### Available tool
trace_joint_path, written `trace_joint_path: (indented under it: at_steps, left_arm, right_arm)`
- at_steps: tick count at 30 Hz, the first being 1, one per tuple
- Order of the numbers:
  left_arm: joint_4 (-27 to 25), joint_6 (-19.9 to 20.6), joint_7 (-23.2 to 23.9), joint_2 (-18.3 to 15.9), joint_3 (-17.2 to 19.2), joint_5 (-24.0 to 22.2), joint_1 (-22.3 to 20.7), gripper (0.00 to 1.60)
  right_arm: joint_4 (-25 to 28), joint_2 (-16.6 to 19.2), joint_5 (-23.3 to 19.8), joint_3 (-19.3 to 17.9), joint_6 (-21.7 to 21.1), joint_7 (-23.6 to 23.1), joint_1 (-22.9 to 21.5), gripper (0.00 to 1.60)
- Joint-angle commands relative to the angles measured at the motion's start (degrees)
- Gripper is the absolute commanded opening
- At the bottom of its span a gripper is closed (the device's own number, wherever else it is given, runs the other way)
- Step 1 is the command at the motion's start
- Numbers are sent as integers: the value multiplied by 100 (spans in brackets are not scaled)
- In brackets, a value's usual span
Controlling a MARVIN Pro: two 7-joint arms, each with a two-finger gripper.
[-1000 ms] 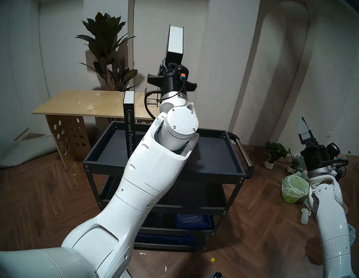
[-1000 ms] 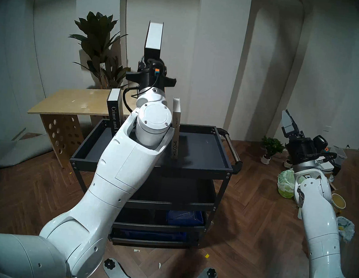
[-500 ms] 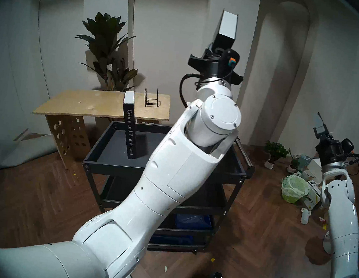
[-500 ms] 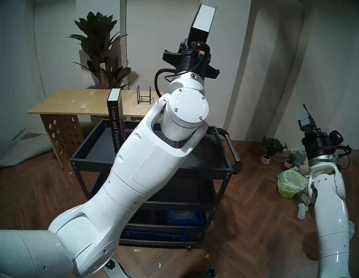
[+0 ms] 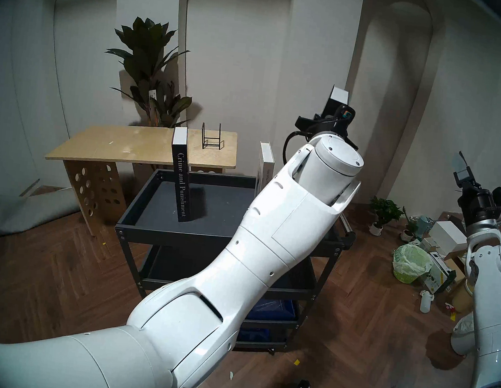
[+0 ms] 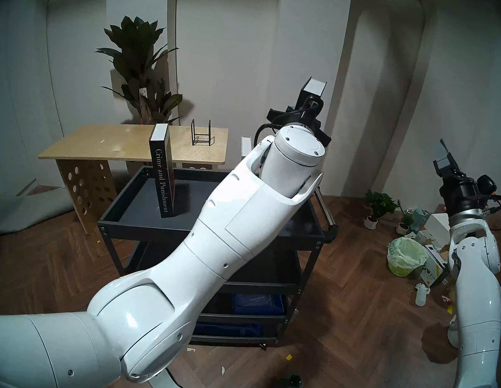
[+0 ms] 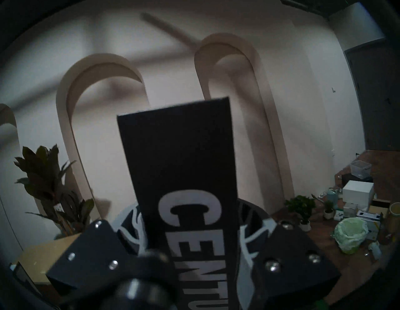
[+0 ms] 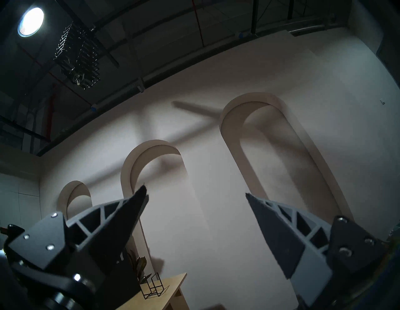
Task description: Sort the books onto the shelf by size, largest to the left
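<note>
My left gripper (image 7: 194, 238) is shut on the thick black "CENTURY" book (image 7: 184, 173), held upright in the air above the right end of the shelf (image 5: 176, 229). From the head the same book (image 5: 338, 101) shows over my left wrist. The tall black "Crime and Punishment" book (image 5: 182, 181) stands upright on the shelf's left half. Further right stands the slim white book (image 5: 265, 164), its lower part hidden by my left forearm. My right gripper (image 8: 194, 192) is open and empty, raised well to the right of the cart (image 5: 463, 174).
A plywood table (image 5: 108, 145) with a black wire rack (image 5: 212, 139) stands behind the cart, a potted plant (image 5: 151, 68) behind it. The cart's side handle (image 5: 346, 228) is at its right end. A green-lined bin (image 5: 409, 263), boxes and small pots litter the floor at the right.
My left arm has swung to the right and come down with the black book, from above the cart's middle to above its right end. The right arm has drifted further right.
</note>
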State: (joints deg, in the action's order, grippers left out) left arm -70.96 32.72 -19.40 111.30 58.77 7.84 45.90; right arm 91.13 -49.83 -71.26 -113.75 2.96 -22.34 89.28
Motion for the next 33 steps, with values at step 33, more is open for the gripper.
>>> trace_joint_path:
  at_steps: [33]
  left_arm:
    - [3199,-2025,-1533,370,-100,-2273,-1278,0]
  right_arm:
    - [612,20,70,1,-214,431,99,160]
